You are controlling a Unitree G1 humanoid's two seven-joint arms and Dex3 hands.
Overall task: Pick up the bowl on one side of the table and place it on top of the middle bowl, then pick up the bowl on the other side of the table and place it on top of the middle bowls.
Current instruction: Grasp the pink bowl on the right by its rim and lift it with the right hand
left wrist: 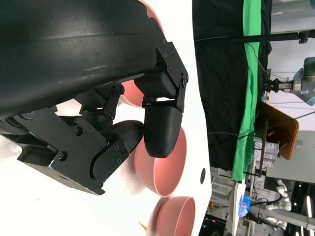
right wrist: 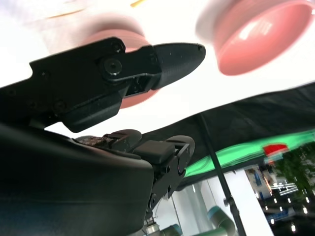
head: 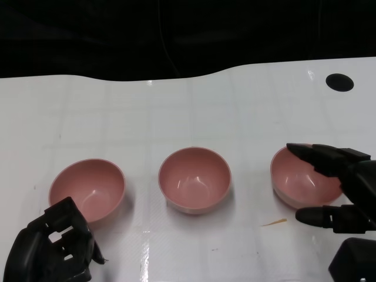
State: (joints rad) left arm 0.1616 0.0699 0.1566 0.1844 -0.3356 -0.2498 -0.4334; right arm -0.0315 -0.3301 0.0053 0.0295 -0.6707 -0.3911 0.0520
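Our right hand (head: 338, 188) is spread wide, holding nothing, fingers over the far rim of the right bowl (head: 302, 183) and thumb just outside it, so we judge it grabs first. Left hand (head: 53, 247) is curled on nothing, beside the left bowl (head: 88, 188). Middle bowl (head: 194, 179) sits between, mid-bench (head: 176, 106). The head and left wrist views show all three; right wrist view is blurred.

Three bowls in a row on the table (head: 176, 106): left bowl (head: 88, 189), middle bowl (head: 194, 179), right bowl (head: 301, 179)
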